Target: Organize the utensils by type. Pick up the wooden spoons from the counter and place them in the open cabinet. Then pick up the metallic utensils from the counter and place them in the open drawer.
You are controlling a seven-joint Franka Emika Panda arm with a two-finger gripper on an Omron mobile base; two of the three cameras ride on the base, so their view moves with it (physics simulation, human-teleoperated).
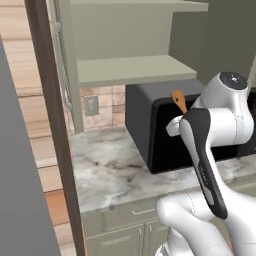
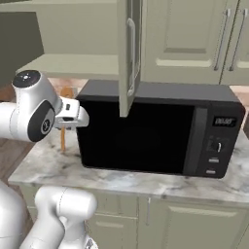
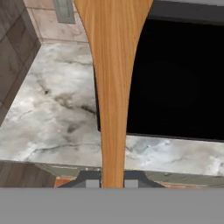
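My gripper (image 3: 112, 181) is shut on the long wooden spoon (image 3: 113, 87), gripping its handle. The spoon's orange-tan bowl (image 1: 179, 101) sticks up above the hand (image 1: 173, 127), in front of the black microwave. In the right base view the gripper (image 2: 73, 115) holds the spoon (image 2: 63, 138) roughly upright over the left end of the marbled counter (image 2: 44, 168). Up and to the left, the sage-green cabinet (image 1: 135, 70) stands open with bare shelves, its door (image 2: 127, 53) swung out over the microwave. The metallic utensils and the drawer are out of view.
A black microwave (image 2: 155, 126) fills the counter's right part, close beside the hand. A wall outlet (image 1: 91, 105) sits on the tiled backsplash. A dark wooden upright (image 1: 50, 125) borders the counter (image 1: 110, 160) on the left. Closed base cabinets (image 1: 125, 225) run below.
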